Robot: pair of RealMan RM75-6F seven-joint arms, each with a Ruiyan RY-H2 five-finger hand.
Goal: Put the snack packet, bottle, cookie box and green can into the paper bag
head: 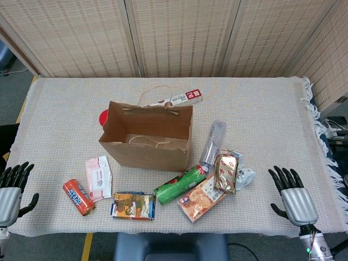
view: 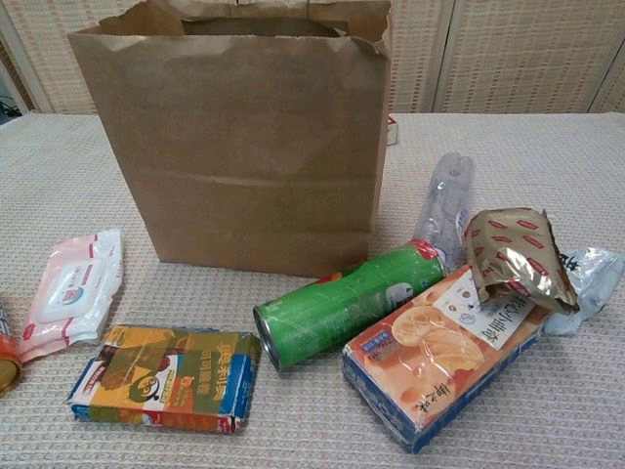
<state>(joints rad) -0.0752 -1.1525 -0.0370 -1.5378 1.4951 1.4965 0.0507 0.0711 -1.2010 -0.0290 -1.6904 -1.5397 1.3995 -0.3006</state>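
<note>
The brown paper bag (head: 147,142) (view: 244,137) stands upright and open in the middle of the table. In front of it lies the green can (head: 179,185) (view: 347,303) on its side. The orange cookie box (head: 202,197) (view: 444,352) lies to the can's right. A gold and red snack packet (head: 225,173) (view: 513,256) rests partly on the box. The clear bottle (head: 212,141) (view: 444,205) lies beside the bag. My left hand (head: 12,187) hovers open at the table's left edge. My right hand (head: 293,197) is open at the right front, apart from every item.
A pink wipes pack (head: 99,178) (view: 70,288), an orange can (head: 78,197) and a yellow-blue box (head: 134,206) (view: 166,379) lie front left. A long red-white box (head: 182,99) and a red item (head: 104,117) lie behind the bag. A silvery wrapper (head: 244,175) (view: 591,278) sits by the snack packet.
</note>
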